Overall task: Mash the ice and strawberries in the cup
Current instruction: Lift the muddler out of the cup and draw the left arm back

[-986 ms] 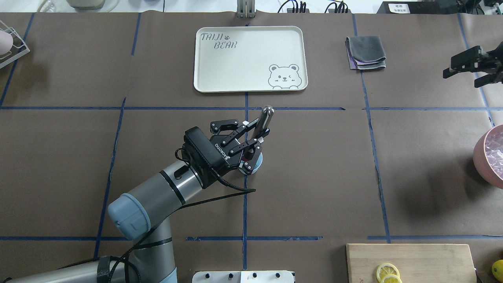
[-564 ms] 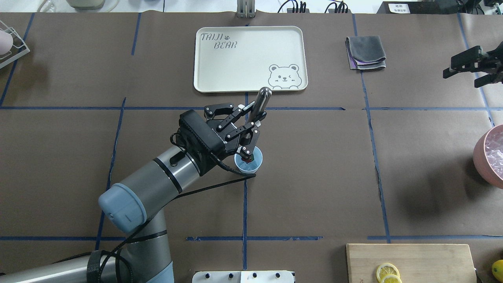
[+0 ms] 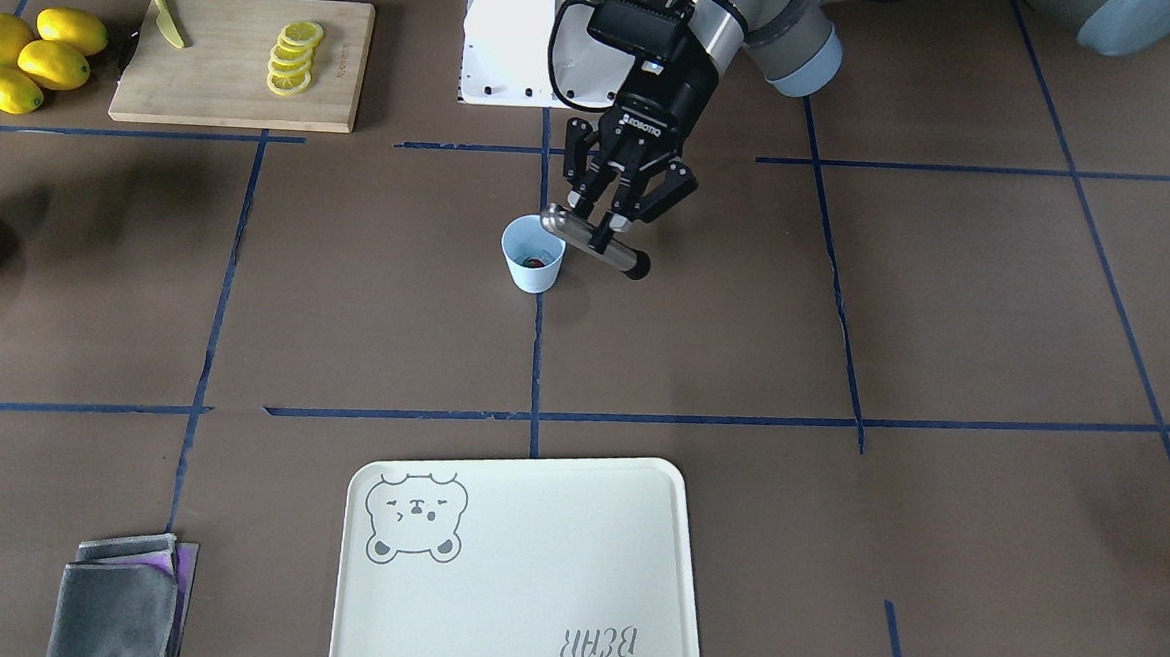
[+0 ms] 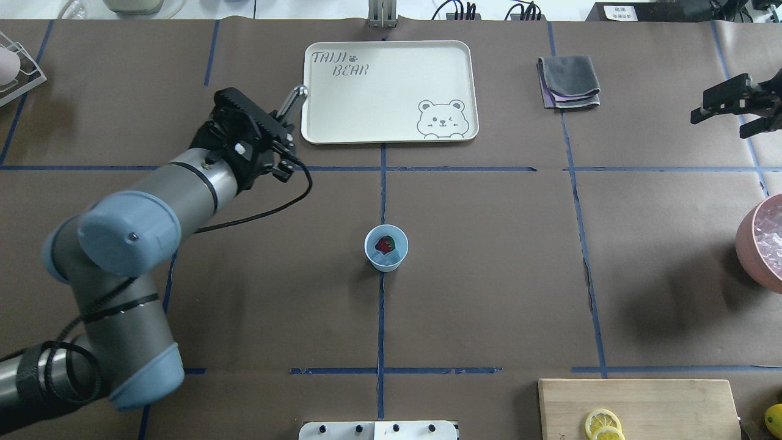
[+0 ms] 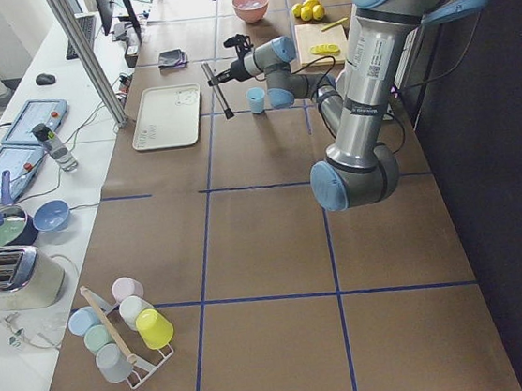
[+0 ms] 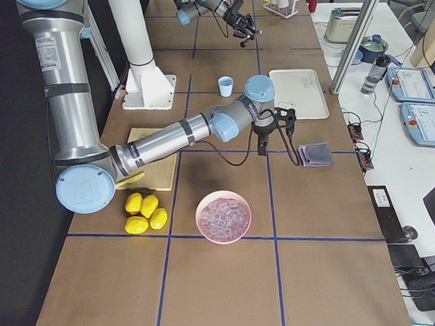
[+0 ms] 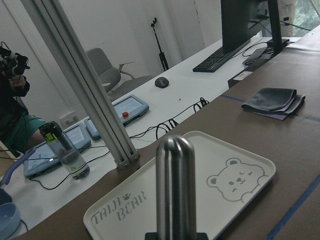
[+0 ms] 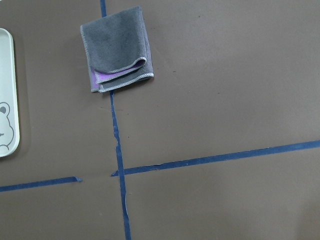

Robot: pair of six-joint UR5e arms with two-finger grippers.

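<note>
The left claw (image 4: 280,125) had swung from the cup (image 4: 386,247) to the corner of the tray (image 4: 391,85), clenched on the steel muddler (image 4: 294,98) — likely to park it — leaving the strawberry (image 4: 383,244) and ice (image 4: 386,260) exposed in the cup at the middle of the desk (image 4: 489,275), the right claw (image 4: 726,118) splayed and idle

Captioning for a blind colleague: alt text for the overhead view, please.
A small blue cup holding a red strawberry stands mid-table. The left gripper, holding a metal masher, is beside the bear tray; the right gripper hangs open at the far right.
</note>
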